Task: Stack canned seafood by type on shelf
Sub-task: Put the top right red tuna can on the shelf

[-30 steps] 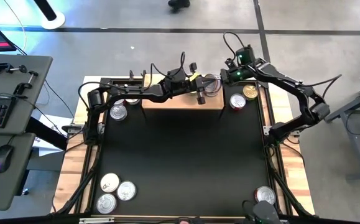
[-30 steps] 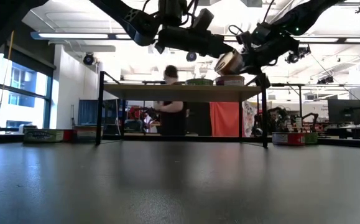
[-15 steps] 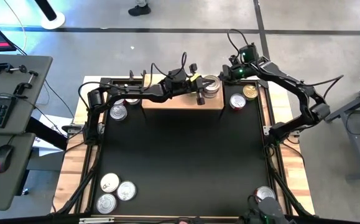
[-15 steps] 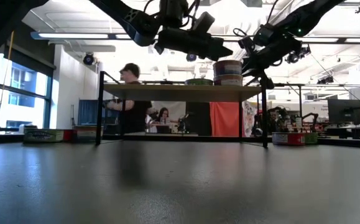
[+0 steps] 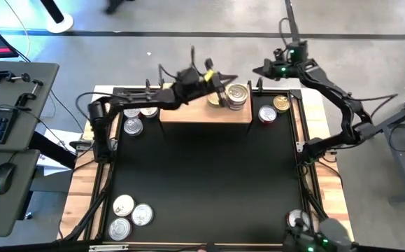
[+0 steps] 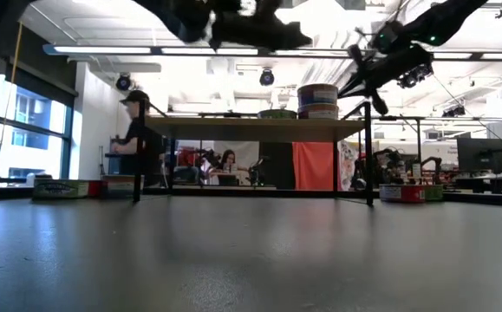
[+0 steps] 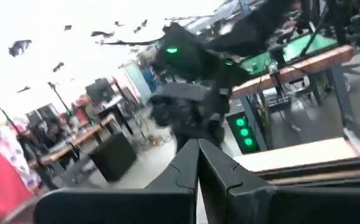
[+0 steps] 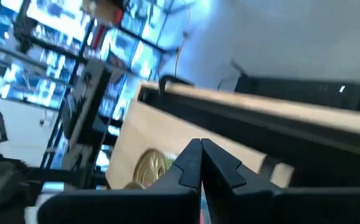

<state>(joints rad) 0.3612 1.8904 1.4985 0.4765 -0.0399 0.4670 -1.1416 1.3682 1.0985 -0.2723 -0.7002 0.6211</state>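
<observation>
The wooden shelf [image 5: 188, 113] stands at the far side of the black mat. On its right part two canned seafood tins form a stack [image 5: 237, 94] [image 6: 318, 100], with one flat tin [image 5: 217, 99] [image 6: 277, 113] just left of it. My left gripper [image 5: 224, 79] [image 7: 198, 146] hovers shut above the shelf's far edge, left of the stack. My right gripper [image 5: 257, 70] [image 8: 201, 146] is shut too, in the air beyond the shelf's far right corner. Neither touches a tin.
Loose tins lie on the mat: two right of the shelf [image 5: 266, 113] [image 5: 281, 103], three left of it [image 5: 132, 126] [image 5: 148, 110], three at the near left corner [image 5: 123, 205], and one at the near right [image 5: 299, 219]. A person [image 6: 138, 139] walks in the room behind.
My right gripper carried a tilted tin onto the tin on the shelf's right part, set it down flat as a two-high stack, let go and drew back up toward the far right. My left gripper rose and pulled back from over the shelf toward the far edge.
</observation>
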